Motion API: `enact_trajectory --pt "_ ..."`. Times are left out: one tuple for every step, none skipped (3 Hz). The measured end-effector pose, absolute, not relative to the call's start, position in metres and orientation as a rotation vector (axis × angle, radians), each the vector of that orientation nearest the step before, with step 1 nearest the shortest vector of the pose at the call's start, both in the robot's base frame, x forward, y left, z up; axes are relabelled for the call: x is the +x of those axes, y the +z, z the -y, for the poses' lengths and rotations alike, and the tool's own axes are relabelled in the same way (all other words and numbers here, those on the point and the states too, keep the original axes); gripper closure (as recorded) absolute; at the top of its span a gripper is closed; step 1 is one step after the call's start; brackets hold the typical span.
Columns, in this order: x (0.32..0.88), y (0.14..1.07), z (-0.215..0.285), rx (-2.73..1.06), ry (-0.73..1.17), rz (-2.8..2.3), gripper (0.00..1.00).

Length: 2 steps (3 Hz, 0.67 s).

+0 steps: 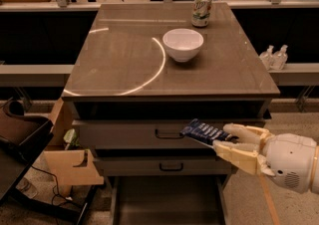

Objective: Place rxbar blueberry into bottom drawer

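Note:
My gripper [228,141] comes in from the lower right, its cream fingers [239,152] shut on one end of the rxbar blueberry [204,132], a dark navy flat wrapper. It holds the bar level in the air in front of the top drawer's face. The bottom drawer [167,204] is pulled out below, a wide shallow tray with a dark inside. The bar is above and to the right of the open tray's middle.
Two upper drawers with dark handles [167,133] are closed. On the cabinet top stand a white bowl [183,44] and a green-white soda can [201,9]. A cardboard box [70,162] and a dark chair [20,139] sit at the left; two bottles [274,57] at the right.

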<state>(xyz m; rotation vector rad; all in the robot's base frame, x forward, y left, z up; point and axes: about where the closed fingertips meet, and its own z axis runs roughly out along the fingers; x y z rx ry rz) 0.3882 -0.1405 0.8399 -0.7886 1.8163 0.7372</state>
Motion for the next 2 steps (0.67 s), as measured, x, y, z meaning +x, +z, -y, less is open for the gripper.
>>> enact_trajectory --pt "0.377 0.819 0.169 -0.850 0.671 -1.925 1.00" --pt "0.360 0.779 0.209 -0.979 0.589 -2.050 1.00"
